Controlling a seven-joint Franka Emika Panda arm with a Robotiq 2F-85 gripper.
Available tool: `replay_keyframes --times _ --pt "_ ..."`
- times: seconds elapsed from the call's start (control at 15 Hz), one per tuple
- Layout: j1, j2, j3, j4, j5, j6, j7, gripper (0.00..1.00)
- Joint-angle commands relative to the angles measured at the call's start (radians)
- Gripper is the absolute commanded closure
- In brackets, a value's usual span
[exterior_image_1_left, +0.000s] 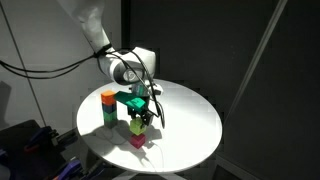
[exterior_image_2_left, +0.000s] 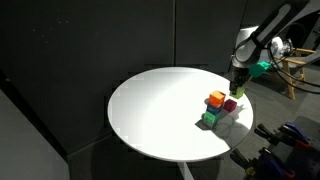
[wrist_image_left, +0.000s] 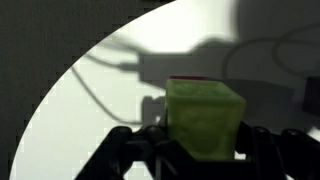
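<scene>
We see a round white table (exterior_image_1_left: 190, 125) set against a black backdrop (exterior_image_2_left: 80, 40) — toward one edge an orange block (exterior_image_1_left: 108, 97) sits stacked on a blue block on a green block (exterior_image_1_left: 108, 116), visible in both exterior views.

We see 1 round white table (exterior_image_1_left: 190, 120). 2 blocks rest directly on it: a magenta block (exterior_image_1_left: 137, 141) right beneath the pincer (exterior_image_1_left: 138, 120), and a green block (exterior_image_1_left: 108, 117) near the pincer, bearing 1 blue block with 1 orange block (exterior_image_1_left: 108, 98) on top.
</scene>
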Motion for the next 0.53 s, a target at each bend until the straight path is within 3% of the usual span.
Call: replay_keyframes --times 0.0,0.47 --pt "-0.003 -0.011 0.007 -0.010 -0.006 0.013 -0.001 0.75" --pt "0.022 -0.015 0.006 -0.021 -0.020 0.016 0.026 0.75"
